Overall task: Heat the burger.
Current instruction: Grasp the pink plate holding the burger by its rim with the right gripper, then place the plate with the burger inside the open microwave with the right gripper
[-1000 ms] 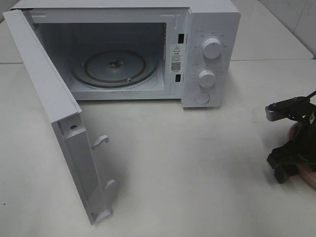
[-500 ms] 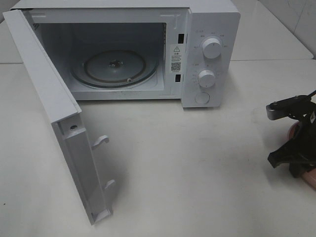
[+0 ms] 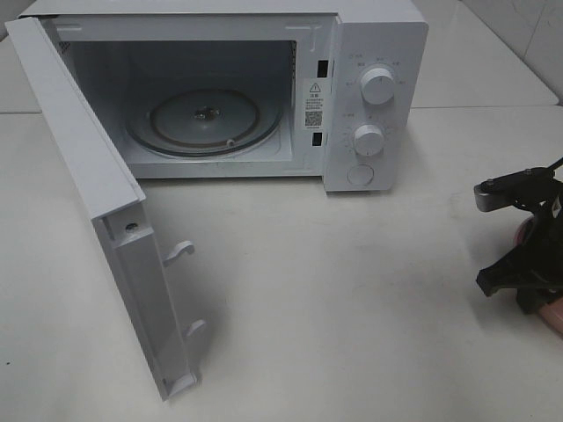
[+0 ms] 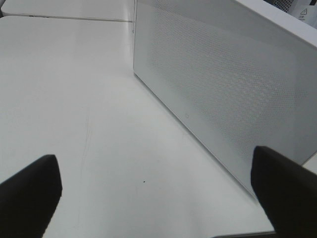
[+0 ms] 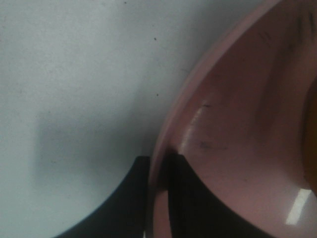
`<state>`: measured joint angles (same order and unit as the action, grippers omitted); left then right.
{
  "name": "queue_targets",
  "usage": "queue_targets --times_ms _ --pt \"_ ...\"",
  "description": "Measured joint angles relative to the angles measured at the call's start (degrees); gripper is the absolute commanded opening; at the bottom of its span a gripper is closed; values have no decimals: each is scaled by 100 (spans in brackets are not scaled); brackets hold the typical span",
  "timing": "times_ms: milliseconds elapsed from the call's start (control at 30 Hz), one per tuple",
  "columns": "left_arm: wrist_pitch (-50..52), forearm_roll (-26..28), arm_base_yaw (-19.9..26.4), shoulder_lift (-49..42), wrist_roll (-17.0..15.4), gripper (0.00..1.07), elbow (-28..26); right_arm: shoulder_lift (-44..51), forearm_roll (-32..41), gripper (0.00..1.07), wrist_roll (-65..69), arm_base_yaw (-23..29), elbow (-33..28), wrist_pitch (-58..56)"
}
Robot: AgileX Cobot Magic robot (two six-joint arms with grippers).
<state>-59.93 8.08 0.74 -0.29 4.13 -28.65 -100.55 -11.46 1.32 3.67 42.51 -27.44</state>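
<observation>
There it is: the right claw (image 5: 158, 163) is clamped on the rim of the pink plate (image 5: 237, 139), one finger inside and one outside. This is at the right edge of the surface (image 3: 352, 299), nearer than the microwave (image 3: 378, 53) and well apart from it. The burger? Only a brownish sliver shows on the plate in the right wrist view, too little to be sure. The microwave door (image 3: 97, 193) stands wide open to the left, with the glass turntable (image 3: 202, 119) in plain sight. The left claw (image 4: 153, 168) gapes open above the surface, just beside the door's perforated outer face.
</observation>
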Motion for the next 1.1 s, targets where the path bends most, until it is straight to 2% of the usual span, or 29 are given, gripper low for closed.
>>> queue_targets --times_ms 167,467,900,967,1100 --pt "0 0 0 0 0 96 0 29 -401 0 493 149 0 -97" --pt "0 0 0 0 0 96 0 241 -1702 0 1902 682 0 -613" --pt "0 0 0 0 0 96 0 350 -2355 0 2699 1134 -23 -1209" --pt "0 0 0 0 0 96 0 350 -2538 0 2848 1392 -23 -1346" --pt "0 0 0 0 0 96 0 350 -2676 0 2899 1581 -23 -1450"
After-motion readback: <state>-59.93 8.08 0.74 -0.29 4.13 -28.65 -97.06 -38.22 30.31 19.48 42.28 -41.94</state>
